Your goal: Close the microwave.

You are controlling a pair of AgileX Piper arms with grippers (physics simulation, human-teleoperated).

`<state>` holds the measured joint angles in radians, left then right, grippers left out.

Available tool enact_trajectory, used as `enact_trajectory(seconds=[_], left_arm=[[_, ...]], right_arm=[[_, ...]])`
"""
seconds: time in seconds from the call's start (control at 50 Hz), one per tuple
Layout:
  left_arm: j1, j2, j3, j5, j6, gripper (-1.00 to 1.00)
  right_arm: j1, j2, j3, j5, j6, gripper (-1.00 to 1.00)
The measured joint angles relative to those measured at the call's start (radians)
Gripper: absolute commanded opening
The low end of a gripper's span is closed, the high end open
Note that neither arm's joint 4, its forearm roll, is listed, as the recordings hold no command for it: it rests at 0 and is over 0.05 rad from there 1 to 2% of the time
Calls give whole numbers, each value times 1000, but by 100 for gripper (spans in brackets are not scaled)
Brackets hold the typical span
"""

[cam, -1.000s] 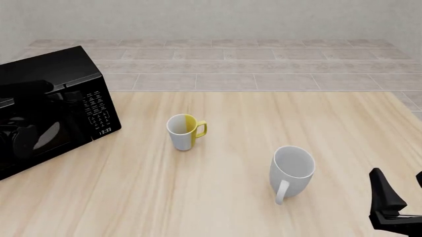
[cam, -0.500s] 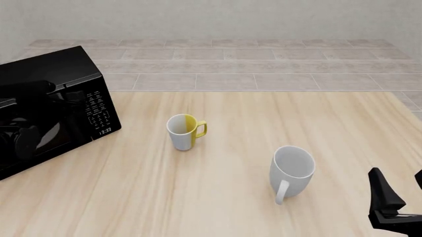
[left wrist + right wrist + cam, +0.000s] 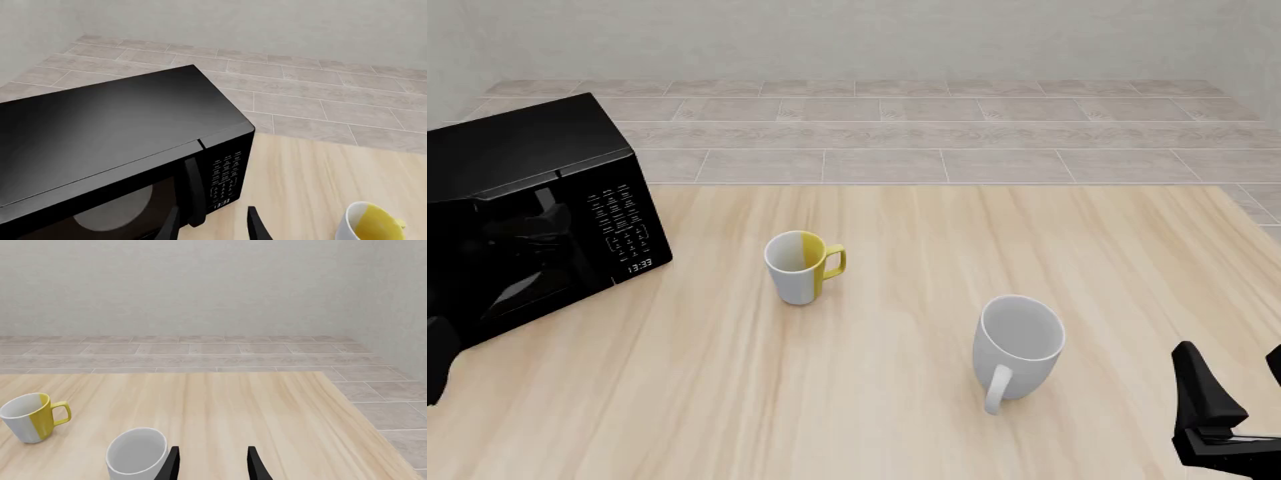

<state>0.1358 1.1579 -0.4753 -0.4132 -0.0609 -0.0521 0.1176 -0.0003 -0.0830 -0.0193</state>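
Black microwave is seen at the table's far left, its door apparently shut flush, so closing looks done. Left gripper hovers beside the door, spread and empty. Right gripper rests near right, likewise spread and empty.

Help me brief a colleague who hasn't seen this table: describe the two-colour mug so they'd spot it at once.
Start at the big black microwave at the table's far left. Just right of its button panel stands a small upright mug, alone near the table's middle. It is half white, half yellow with a yellow handle, unlike the larger all-white mug nearer the right gripper.
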Motion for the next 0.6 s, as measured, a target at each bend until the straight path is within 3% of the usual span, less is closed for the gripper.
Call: enact_trajectory(seconds=[0.3, 0.6], left_arm=[[-78, -436, 104, 227, 12, 100], [-102, -752, 163, 437, -20, 100]], right_arm=[[3, -17, 0, 15, 0, 100], [11, 13, 0, -17, 0, 100]])
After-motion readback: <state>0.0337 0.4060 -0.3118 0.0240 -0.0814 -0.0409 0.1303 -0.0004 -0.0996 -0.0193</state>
